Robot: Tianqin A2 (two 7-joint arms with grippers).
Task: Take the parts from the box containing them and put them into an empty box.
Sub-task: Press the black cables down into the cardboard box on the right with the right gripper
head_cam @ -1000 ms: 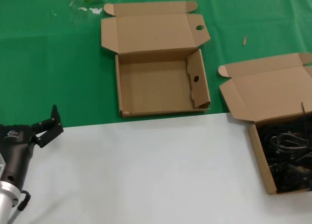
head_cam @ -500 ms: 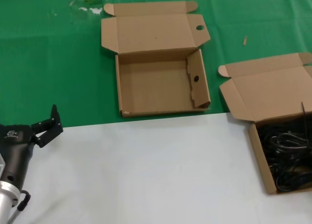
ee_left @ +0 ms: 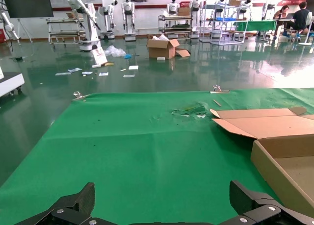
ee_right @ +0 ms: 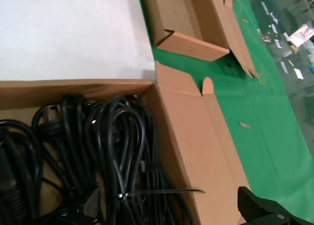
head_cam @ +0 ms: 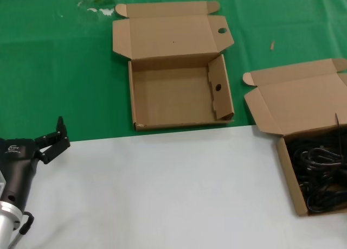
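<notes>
- We see the black glossy cable bundles (head_cam: 320, 176) piled at the right edge of the head view, inside the plain brown cardboard mailer box (head_cam: 288, 176), whose hinged lid (head_cam: 295, 103) lies folded back with a small rounded ear tab at its left corner.
- In the right wrist view the same looped cords (ee_right: 98, 151) fill that box's (ee_right: 184, 137) floor, and a thin black tie sticks out across one bundle.
- The right gripper (ee_right: 171, 205) hangs directly above the cords in the right wrist view, its two black fingertips (ee_right: 260, 205) spread wide apart with nothing between them; in the head view we cannot see this gripper.
- The shallow brown cardboard box with round holes (head_cam: 179, 97) sits at upper centre of the head view on the green cloth (head_cam: 54, 70), open, its floor bare; one hole pierces a lid tab, another the right side wall.
- The two boxes stand close together, the holed one to the left of and above the cable box.
- A white sheet (head_cam: 162, 189) covers the lower part of the frame; the cable box rests on its right end.
- The left gripper (head_cam: 53, 140) is parked at lower left of the head view, over the sheet's edge, fingers spread and holding nothing.
</notes>
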